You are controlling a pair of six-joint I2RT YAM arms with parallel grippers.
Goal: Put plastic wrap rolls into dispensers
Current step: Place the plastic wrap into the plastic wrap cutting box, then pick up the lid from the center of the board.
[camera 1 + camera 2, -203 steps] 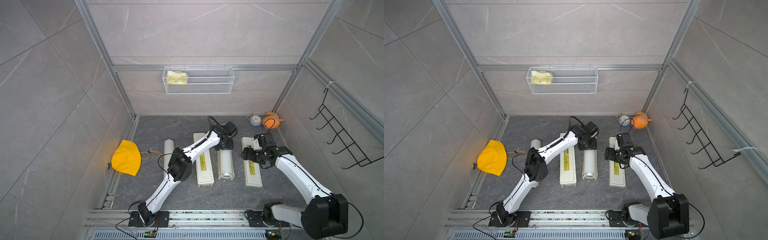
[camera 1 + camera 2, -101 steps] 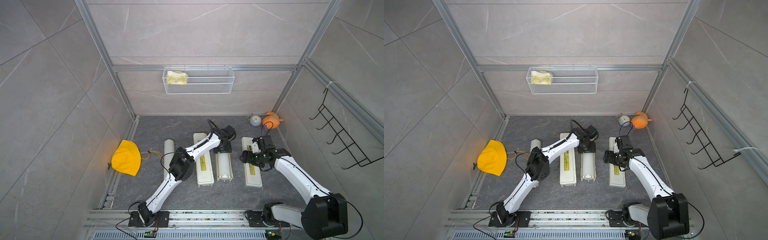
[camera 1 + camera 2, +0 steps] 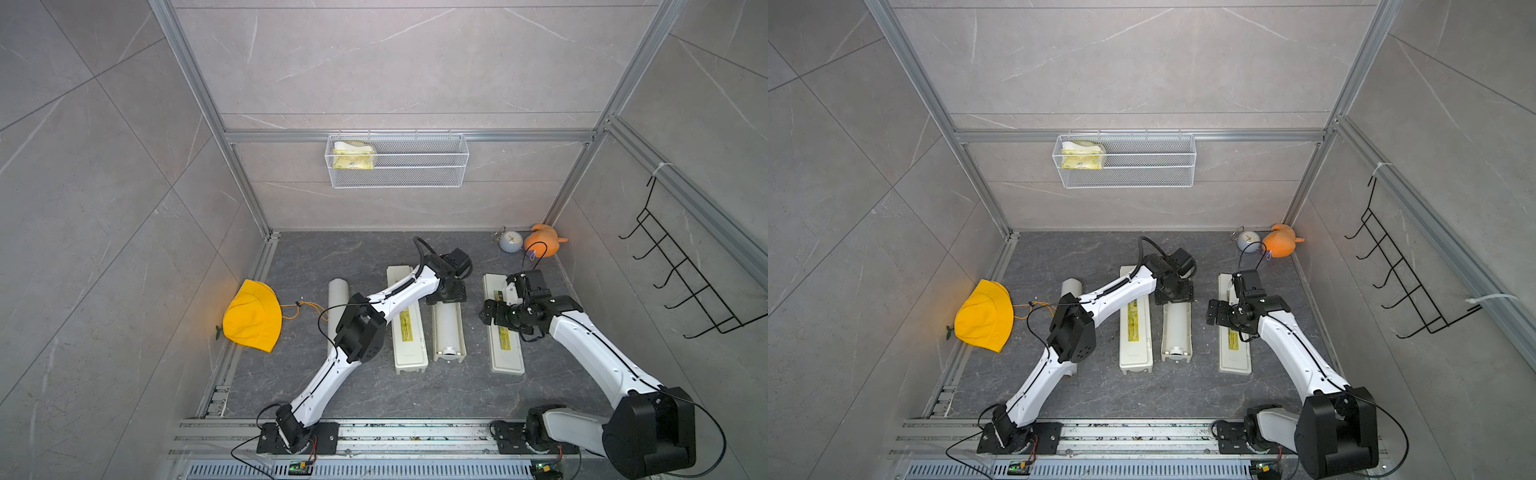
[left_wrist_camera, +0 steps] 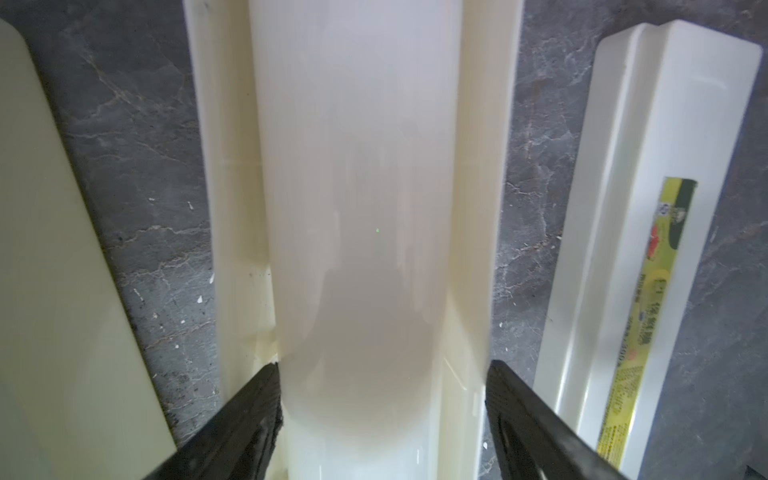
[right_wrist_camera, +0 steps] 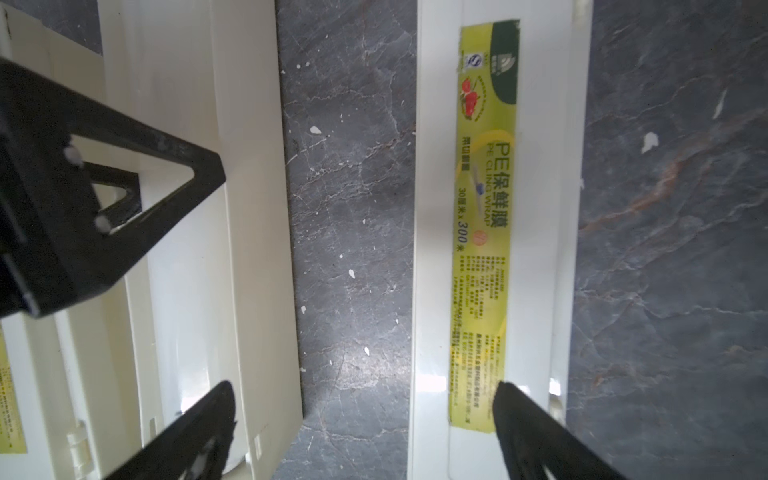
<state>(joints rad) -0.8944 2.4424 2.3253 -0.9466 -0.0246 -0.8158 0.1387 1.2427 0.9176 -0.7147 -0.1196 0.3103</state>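
Left pincer (image 4: 382, 365) spread astride the roll (image 4: 357, 187), seemingly seated in the open dispenser (image 3: 460, 332); right pincer (image 5: 363, 384) spread, empty, at three o'clock. Rising crookedly could drag the roll out.

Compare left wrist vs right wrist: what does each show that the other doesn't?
Left wrist only: a close view from above of the plastic wrap roll lying along the open dispenser tray, with the left gripper spread astride it.
Right wrist only: the closed dispenser with its cling-wrap label clearly readable, the right gripper open over it and the floor gap, plus the left gripper's fingers seen from outside.
Both: the roll in the tray, the grey marbled floor, and the closed dispenser right of the tray, larger in the right wrist view.
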